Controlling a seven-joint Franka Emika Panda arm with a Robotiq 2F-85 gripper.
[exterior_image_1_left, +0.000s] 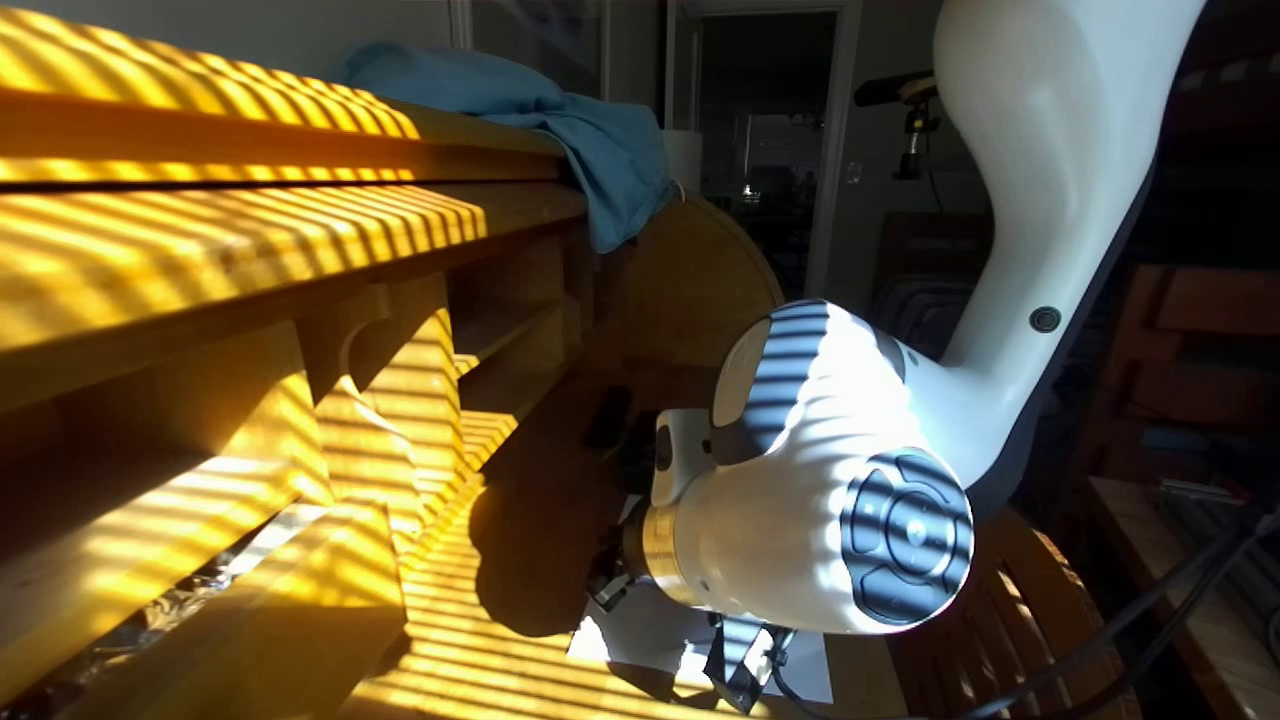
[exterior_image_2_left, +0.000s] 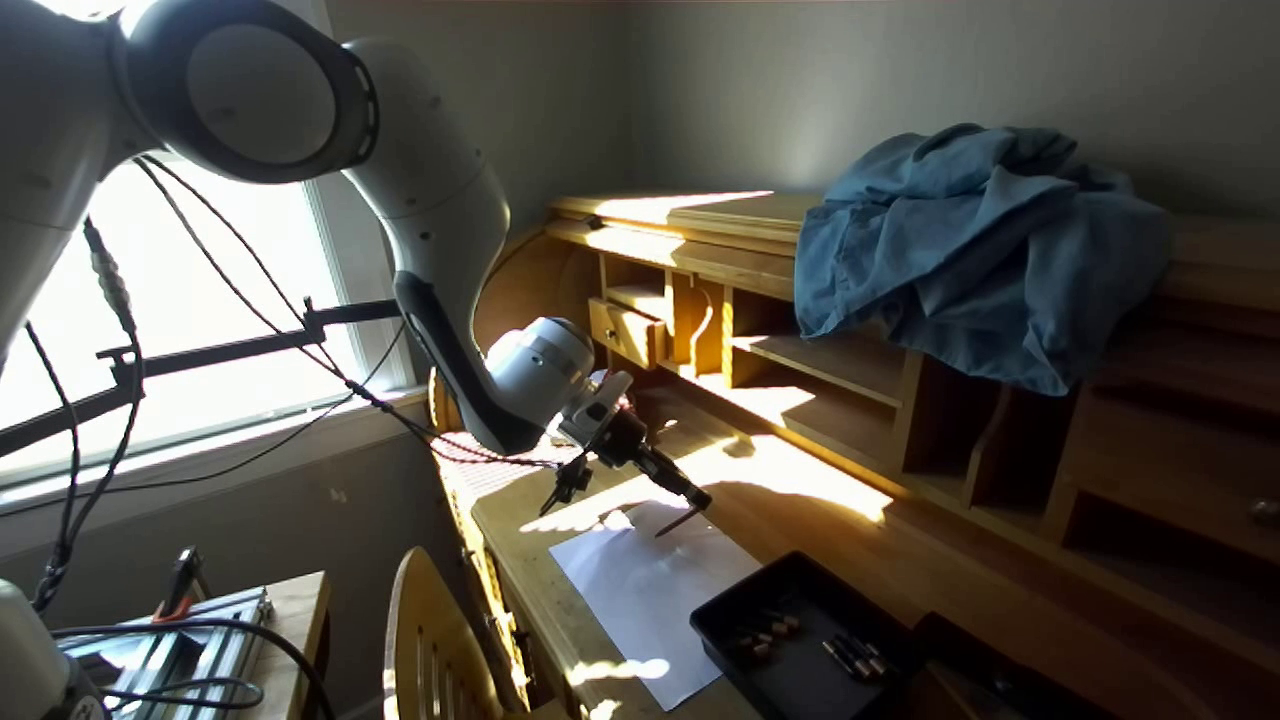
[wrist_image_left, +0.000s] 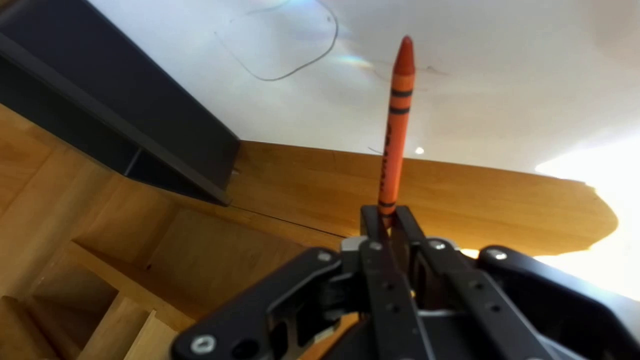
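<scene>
The pincer, its jaws pinched narrow, holds the butt end of an orange crayon, which slants out ahead of it over a sheet of white paper. Gripped only at the tail, the crayon could pivot, slip or snap if pressed down too hard; whether its tip meets the sheet cannot be told. Beneath the pincer, the paper, crossed by thin curved lines, could skid or crease under a dragging tip if nothing pins it. Near the pincer, beside the sheet, a black tray holds short sticks; a low sideways sweep risks catching its wall and spilling them. Farther from the pincer, the pigeonholes of the wooden desk could be struck by a wide swing. Well beyond and above it, a blue cloth hangs in folds, a possible snag should the arm reach that way.
</scene>
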